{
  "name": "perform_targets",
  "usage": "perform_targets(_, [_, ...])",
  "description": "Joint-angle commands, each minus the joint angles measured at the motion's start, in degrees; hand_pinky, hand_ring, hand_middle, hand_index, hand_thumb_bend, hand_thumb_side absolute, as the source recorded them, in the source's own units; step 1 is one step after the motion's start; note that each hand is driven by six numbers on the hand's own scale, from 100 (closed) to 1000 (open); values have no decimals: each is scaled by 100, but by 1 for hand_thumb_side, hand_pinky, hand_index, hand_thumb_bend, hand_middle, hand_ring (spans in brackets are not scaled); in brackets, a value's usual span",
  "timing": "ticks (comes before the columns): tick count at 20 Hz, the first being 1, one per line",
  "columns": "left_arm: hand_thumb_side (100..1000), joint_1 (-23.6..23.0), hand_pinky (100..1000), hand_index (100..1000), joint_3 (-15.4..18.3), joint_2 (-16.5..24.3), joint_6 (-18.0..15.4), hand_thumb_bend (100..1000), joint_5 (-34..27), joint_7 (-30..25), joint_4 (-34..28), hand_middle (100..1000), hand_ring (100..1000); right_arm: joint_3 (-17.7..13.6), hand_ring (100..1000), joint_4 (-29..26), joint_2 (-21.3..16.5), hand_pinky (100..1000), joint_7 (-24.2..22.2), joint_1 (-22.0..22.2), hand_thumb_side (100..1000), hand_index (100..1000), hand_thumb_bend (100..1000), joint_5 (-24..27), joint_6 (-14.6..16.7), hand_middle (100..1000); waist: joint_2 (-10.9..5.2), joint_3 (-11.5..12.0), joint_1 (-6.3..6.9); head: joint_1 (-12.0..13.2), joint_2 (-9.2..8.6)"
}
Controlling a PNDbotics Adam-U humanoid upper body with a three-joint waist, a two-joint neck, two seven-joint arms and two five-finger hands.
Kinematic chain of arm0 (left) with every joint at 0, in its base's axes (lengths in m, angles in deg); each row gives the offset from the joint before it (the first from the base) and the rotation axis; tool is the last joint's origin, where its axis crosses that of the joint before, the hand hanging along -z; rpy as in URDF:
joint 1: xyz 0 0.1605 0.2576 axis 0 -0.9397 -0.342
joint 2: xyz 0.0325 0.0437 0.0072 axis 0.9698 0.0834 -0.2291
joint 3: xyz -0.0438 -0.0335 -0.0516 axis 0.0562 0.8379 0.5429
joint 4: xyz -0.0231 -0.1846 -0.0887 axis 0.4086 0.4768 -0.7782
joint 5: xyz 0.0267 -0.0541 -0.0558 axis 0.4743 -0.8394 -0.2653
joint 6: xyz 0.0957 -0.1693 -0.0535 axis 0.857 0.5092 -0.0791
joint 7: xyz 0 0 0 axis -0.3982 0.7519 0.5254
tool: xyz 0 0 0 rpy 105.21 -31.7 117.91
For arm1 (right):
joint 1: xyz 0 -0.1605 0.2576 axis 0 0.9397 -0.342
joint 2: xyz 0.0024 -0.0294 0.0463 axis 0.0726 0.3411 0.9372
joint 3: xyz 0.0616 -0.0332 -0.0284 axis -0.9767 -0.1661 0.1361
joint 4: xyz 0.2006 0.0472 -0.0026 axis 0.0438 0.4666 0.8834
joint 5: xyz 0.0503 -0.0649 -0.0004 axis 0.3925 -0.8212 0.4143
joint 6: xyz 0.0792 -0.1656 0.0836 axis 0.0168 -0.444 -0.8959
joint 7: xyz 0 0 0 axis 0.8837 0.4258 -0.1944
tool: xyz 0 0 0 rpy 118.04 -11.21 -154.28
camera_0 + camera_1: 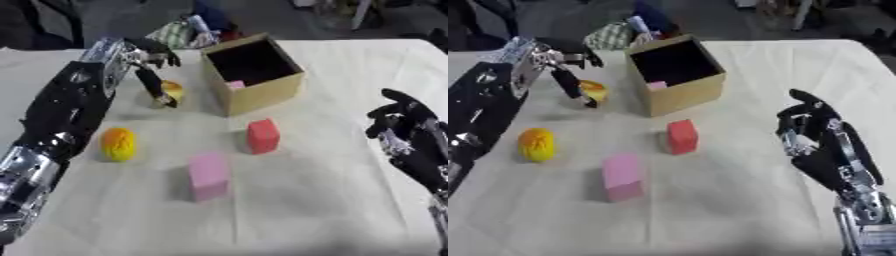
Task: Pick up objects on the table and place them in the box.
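Left eye view: left hand (131,55) fingers (156,85) touch yellow fruit (171,91).

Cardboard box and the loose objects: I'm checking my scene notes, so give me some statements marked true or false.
1. The cardboard box stands open on top. True.
2. Something pink lies inside the box. True.
3. The red block is inside the box. False: it stands on the table in front of the box.
4. The left hand reaches down to the yellow-orange object beside the box. True.
5. The right hand holds the pink block. False: it holds nothing.
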Motion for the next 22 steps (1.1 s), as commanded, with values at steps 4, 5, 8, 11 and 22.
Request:
perform_targets(4, [131, 153, 740, 852, 206, 57, 146, 542, 489, 272, 208, 766, 688, -10, 536, -67, -71, 545, -1, -52, 438, 902, 100, 31, 0, 611, -120, -21, -40, -1, 25])
perform_targets(5, [118, 147, 724, 832, 220, 65, 175, 512, 550, 354, 222, 745, 665, -14, 536, -66, -75, 545, 3, -50, 437, 902, 100, 30, -2, 611, -117, -23, -37, -2, 25])
perform_targets(8, [100, 137, 600, 720, 275, 85, 232, 381, 658, 674, 238, 600, 541, -18, 536, -65, -80, 545, 12, -47, 437, 901, 100, 34, -6, 611, -113, -19, -34, 0, 25])
perform_targets(11, [100, 125, 503, 623, 311, 100, 232, 293, 647, 1157, 201, 496, 460, -15, 536, -66, -75, 545, 8, -50, 437, 900, 100, 32, -6, 611, -114, -5, -35, 2, 25])
perform_targets(22, [187, 418, 465, 555, 559, 34, 281, 195, 45, 2158, -731, 406, 407, 2, 535, -48, -67, 546, -9, -46, 434, 899, 100, 37, -10, 610, -125, -64, -59, 50, 25])
